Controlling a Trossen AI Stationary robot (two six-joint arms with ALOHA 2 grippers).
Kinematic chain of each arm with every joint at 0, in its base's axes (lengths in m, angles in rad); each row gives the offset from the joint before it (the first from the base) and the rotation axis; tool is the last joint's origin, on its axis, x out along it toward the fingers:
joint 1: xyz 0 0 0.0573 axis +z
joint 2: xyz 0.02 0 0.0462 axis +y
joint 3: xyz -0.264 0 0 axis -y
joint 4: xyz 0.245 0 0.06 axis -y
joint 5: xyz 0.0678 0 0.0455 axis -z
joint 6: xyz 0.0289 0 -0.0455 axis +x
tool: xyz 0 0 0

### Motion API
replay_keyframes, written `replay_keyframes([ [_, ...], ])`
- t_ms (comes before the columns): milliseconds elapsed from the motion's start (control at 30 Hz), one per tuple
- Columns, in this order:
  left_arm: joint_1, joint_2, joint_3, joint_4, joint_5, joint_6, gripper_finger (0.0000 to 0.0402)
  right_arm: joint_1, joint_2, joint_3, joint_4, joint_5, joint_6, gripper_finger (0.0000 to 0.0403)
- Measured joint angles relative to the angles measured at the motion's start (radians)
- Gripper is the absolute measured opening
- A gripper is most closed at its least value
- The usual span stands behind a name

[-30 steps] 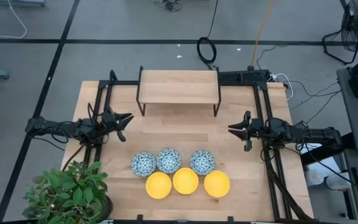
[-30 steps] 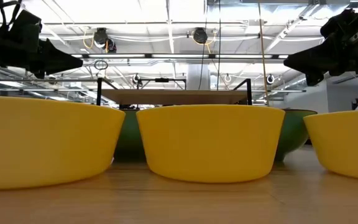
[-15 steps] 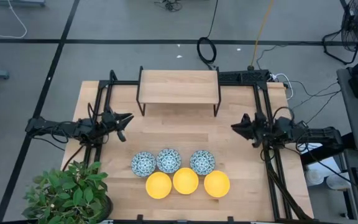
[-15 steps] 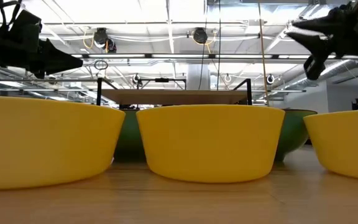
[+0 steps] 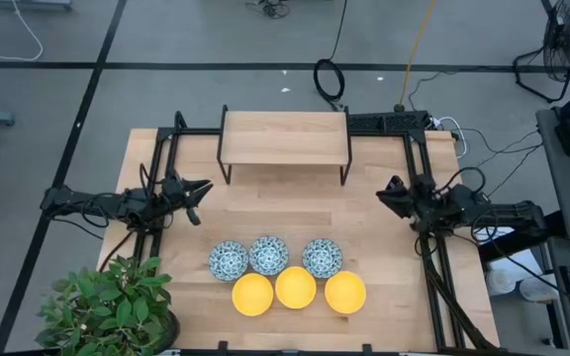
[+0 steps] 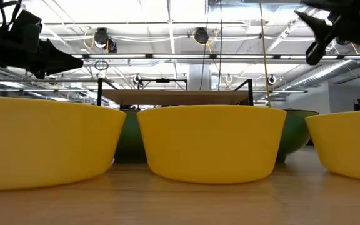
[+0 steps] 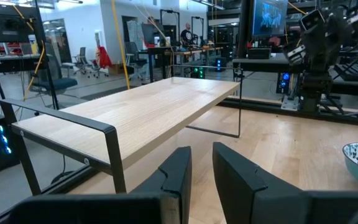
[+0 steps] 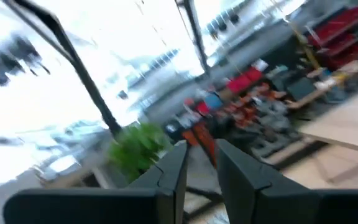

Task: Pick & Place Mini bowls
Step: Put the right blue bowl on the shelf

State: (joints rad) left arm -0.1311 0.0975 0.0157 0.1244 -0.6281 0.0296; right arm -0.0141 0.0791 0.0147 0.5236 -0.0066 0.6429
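Yellow bowls (image 5: 296,291) and patterned bowls (image 5: 269,256) sat untouched at lower centre, so we found left gripper (image 5: 202,190) and right gripper (image 5: 384,195) narrowly parted, empty.

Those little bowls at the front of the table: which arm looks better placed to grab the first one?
Probably the left. Its gripper hangs empty, pointing inward behind the leftmost patterned bowl. The right gripper, also empty, is tilted upward near its edge, away from the bowls.
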Motion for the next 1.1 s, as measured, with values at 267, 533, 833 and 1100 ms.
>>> replay_keyframes([
  [267,0.000,0.000,0.000,0.000,0.000,0.000,0.0072,0.166,0.192,0.166,0.027,-0.127,-0.151,0.0124],
  [533,0.000,0.000,0.000,0.000,0.000,0.000,0.0072,0.354,0.577,0.625,-0.617,0.048,-0.336,0.0220],
  [833,0.000,0.000,0.000,0.000,0.000,0.000,0.0072,0.366,1.058,1.023,-1.198,0.207,-0.030,0.0234],
  [1100,0.000,0.000,0.000,0.000,0.000,0.000,0.0072,0.306,1.347,1.119,-1.253,0.163,0.119,0.0220],
])
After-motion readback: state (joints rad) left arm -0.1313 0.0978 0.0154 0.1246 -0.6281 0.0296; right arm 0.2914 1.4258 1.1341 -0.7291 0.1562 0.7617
